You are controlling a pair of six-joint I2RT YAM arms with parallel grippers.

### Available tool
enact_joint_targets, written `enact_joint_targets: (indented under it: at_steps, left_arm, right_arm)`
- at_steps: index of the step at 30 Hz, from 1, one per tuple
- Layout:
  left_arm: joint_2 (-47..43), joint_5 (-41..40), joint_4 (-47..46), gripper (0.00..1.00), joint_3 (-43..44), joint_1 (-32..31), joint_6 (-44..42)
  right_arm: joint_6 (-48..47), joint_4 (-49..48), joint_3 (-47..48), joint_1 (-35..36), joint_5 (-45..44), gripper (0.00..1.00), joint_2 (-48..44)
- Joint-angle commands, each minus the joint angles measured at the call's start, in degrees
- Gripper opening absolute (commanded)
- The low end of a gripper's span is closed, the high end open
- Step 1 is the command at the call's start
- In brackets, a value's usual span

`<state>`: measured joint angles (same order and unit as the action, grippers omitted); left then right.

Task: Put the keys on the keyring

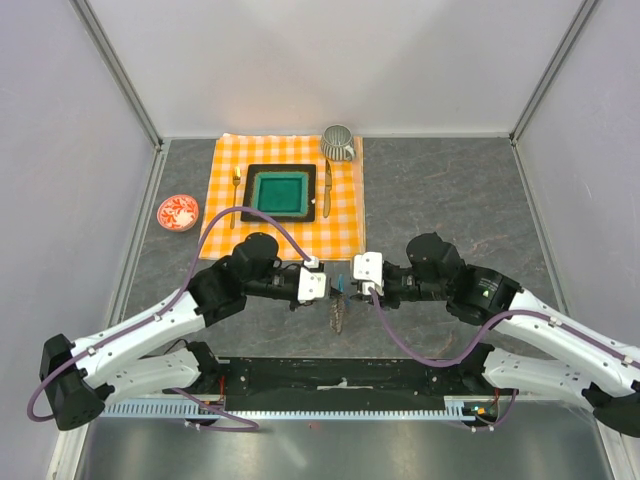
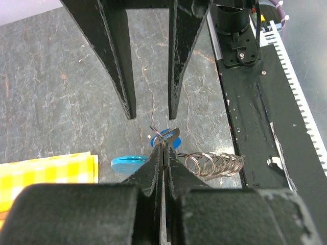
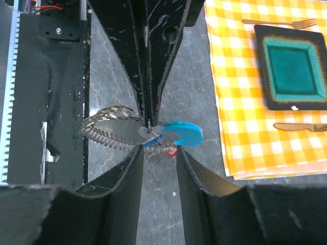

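The keyring (image 3: 110, 127), a floppy coil of silvery wire rings, hangs in the air between both grippers; it also shows in the left wrist view (image 2: 214, 164) and the top view (image 1: 337, 312). The blue-tagged key (image 3: 181, 132) sits at its end, with its tag also in the left wrist view (image 2: 130, 162). A small red tag (image 3: 172, 150) lies beside the coil. My left gripper (image 2: 164, 143) is shut on the thin metal end of the blue-tagged key, well above the table. My right gripper (image 3: 159, 153) is open, its fingers either side of the red tag and coil end, facing the left gripper (image 1: 325, 287).
An orange checked cloth (image 1: 225, 215) lies behind the grippers with a green square plate (image 1: 280, 192), a gold fork (image 1: 236, 185) and a knife (image 1: 325, 185). A grey cup (image 1: 338, 143) stands at its back corner. A red patterned dish (image 1: 177, 212) sits at the left. A black base strip (image 1: 340, 378) runs along the near edge.
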<state>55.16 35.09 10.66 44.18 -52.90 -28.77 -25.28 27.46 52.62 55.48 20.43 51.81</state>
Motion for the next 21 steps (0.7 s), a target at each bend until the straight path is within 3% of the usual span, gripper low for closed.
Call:
enact_joint_targets:
  at_steps: [1, 13, 20, 21]
  left_arm:
    - [0.5, 3.7, -1.1, 0.02, 3.5, -0.2, -3.5]
    - [0.7, 5.7, -0.9, 0.02, 3.7, -0.4, -3.6]
    - [1.1, 6.0, -0.2, 0.02, 3.8, -0.3, -3.7]
    - [1.2, 5.9, 0.1, 0.02, 3.9, -0.3, -3.7]
  right_arm:
    - [-1.7, 0.8, 2.3, 0.0, 3.1, 0.39, 0.9]
    - [-2.1, 0.7, 2.3, 0.0, 3.5, 0.27, 1.8]
    - [-1.9, 0.7, 3.0, 0.1, 3.3, 0.0, 2.1]
    - [-1.8, 0.7, 3.1, 0.0, 3.2, 0.0, 2.0]
